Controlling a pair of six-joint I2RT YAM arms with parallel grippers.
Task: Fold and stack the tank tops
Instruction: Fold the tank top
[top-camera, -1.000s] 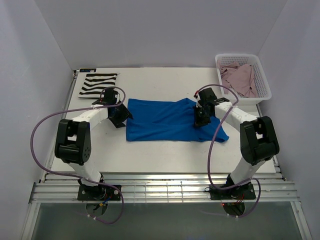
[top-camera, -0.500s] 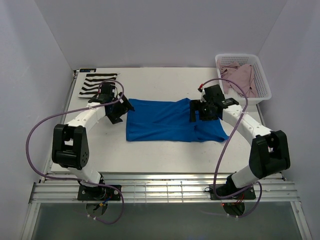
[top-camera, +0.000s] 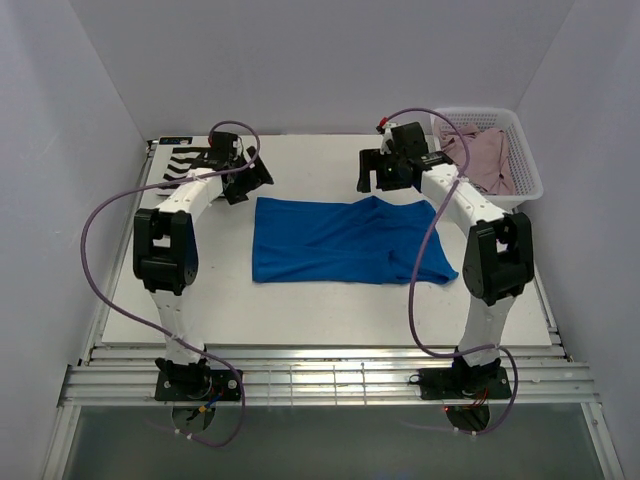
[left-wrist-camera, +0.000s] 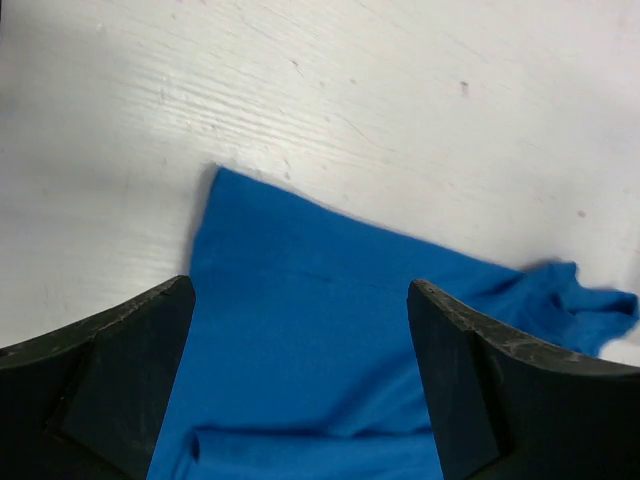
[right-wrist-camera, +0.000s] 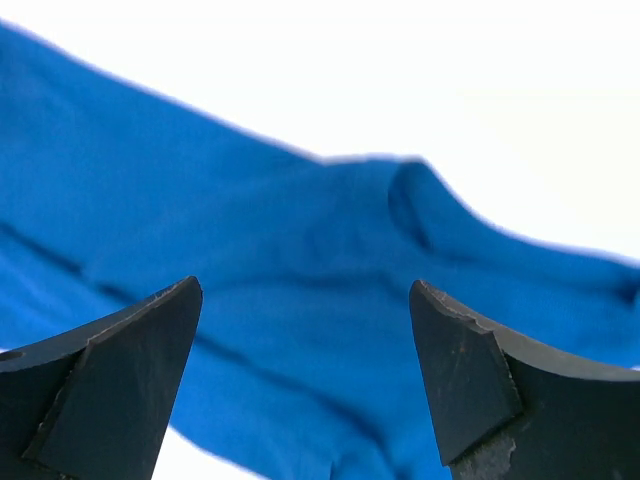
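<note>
Blue tank top (top-camera: 340, 240) flat mid-tabletop (top-camera: 330, 310); left fingers (left-wrist-camera: 110, 370) and right fingers (right-wrist-camera: 480, 370) wide open, empty, over its far edge; likely next: descend, pinch far corners, fold.

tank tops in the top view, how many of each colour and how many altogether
blue top, spread flat on the table: 1
black-and-white striped top, at the far left corner: 1
pink top, in the basket: 1
total: 3
</note>
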